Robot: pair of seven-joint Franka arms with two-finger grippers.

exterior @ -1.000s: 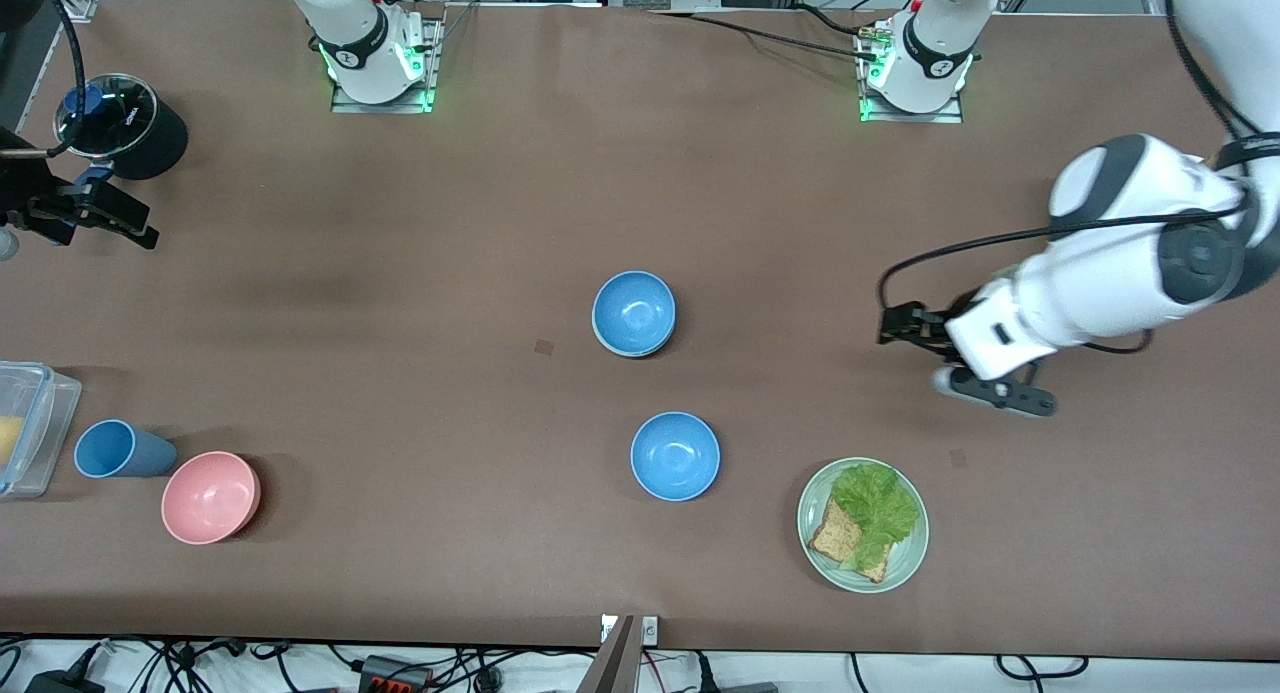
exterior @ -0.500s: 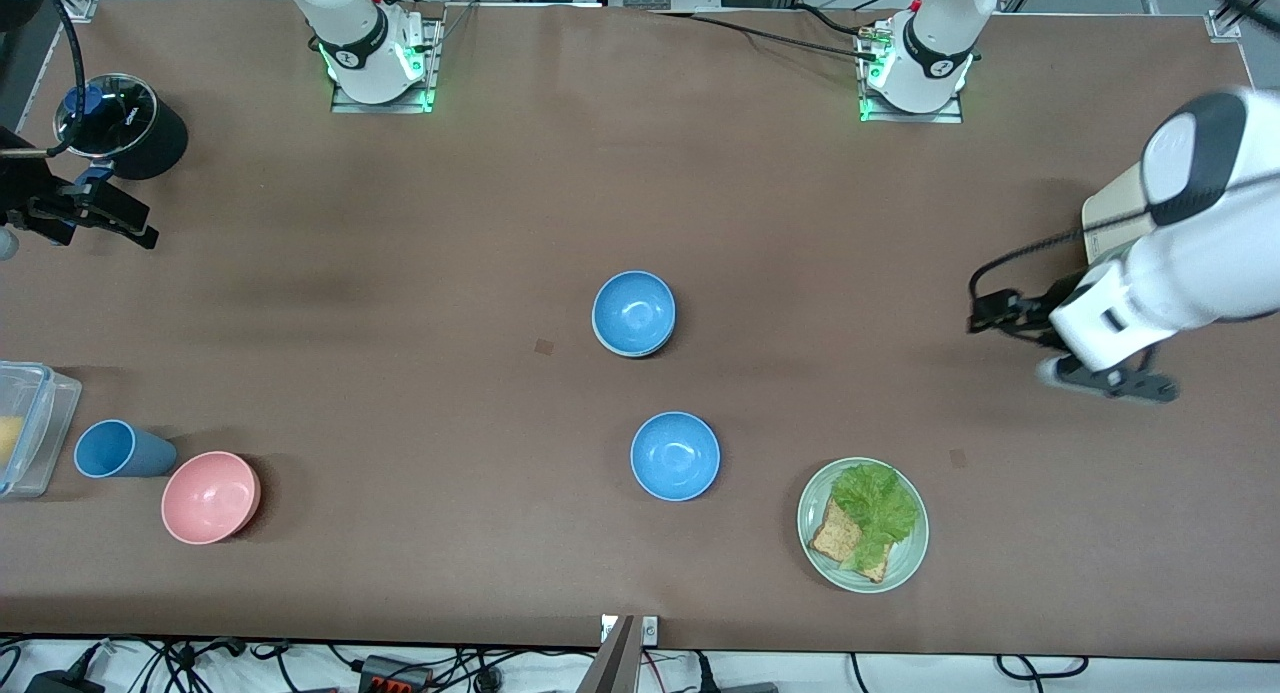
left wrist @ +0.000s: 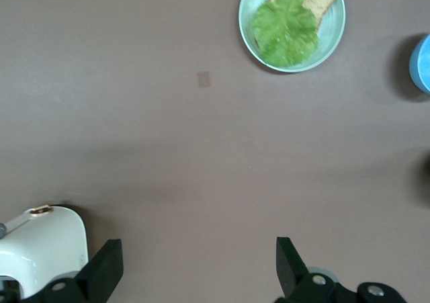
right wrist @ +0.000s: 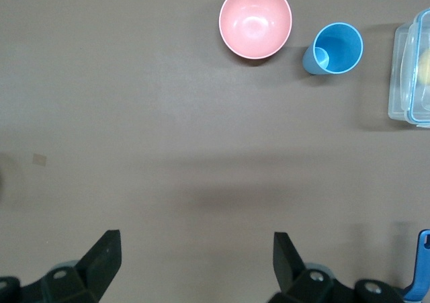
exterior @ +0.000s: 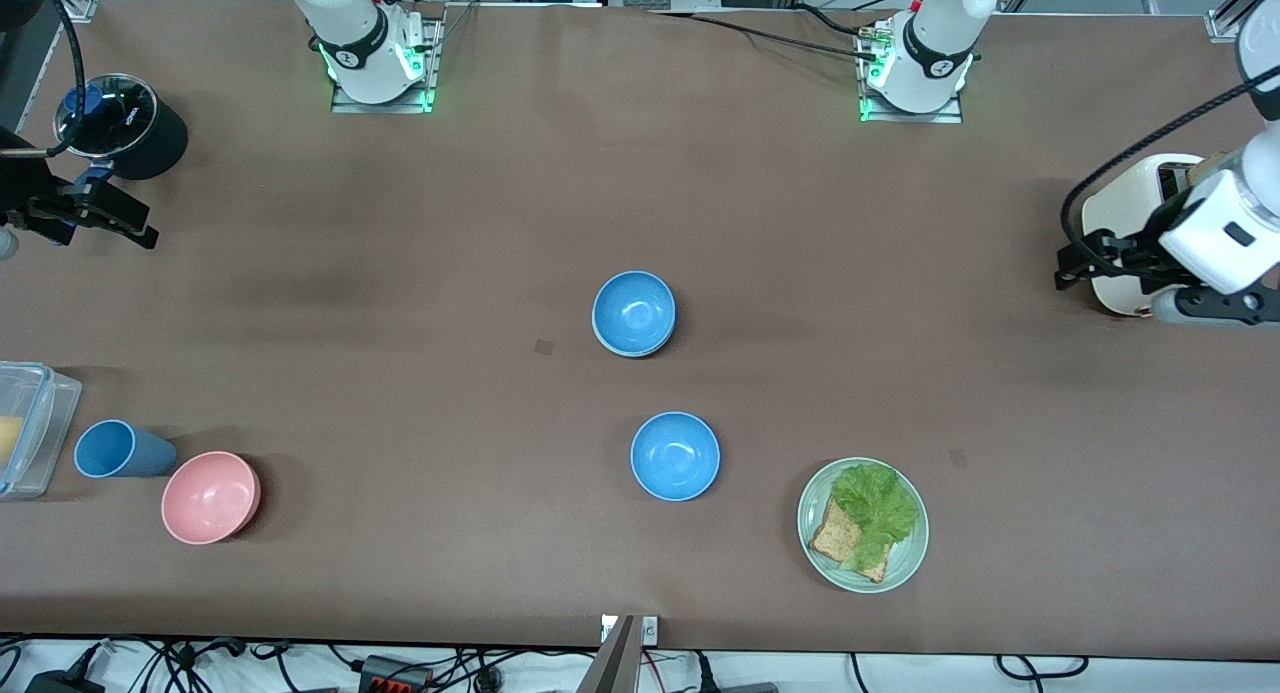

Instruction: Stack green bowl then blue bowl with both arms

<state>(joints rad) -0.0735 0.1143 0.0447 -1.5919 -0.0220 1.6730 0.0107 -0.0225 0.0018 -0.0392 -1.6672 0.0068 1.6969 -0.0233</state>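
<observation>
Moved: left arm [exterior: 1225, 238] has swung away from the middle of the table toward its own end; bowls and plate lie as before.
Left gripper [left wrist: 195, 276]: up in the air over the table just beside the white toaster [exterior: 1120, 218], fingers [left wrist: 101, 271] spread wide, nothing between them.
Right gripper [right wrist: 195, 269]: waiting at the right arm's end of the table, up over bare tabletop, jaws wide apart and empty.
Blue bowl [exterior: 634, 311]: near the middle of the table, upright, sitting on a paler rim that shows just under its edge.
Green bowl [exterior: 607, 339]: only that pale sliver under the blue bowl shows; its colour cannot be told for sure.
Second blue bowl [exterior: 675, 456]: alone on the table, nearer the front camera than the stack, apart from it.
Pale-green plate [exterior: 905, 563]: nearer the camera again, toward the left arm's end, bearing lettuce [exterior: 875, 508] and toast [exterior: 832, 538].
Pink bowl [exterior: 211, 497]: toward the right arm's end, near the front edge, upright and empty.
Blue cup [exterior: 115, 449]: standing upright just beside the pink bowl, close to it.
Clear lidded box [exterior: 30, 423]: at the table's edge by the cup, something yellow inside.
Black round container [exterior: 135, 123]: at the right arm's end, farther from the camera than the right gripper.
</observation>
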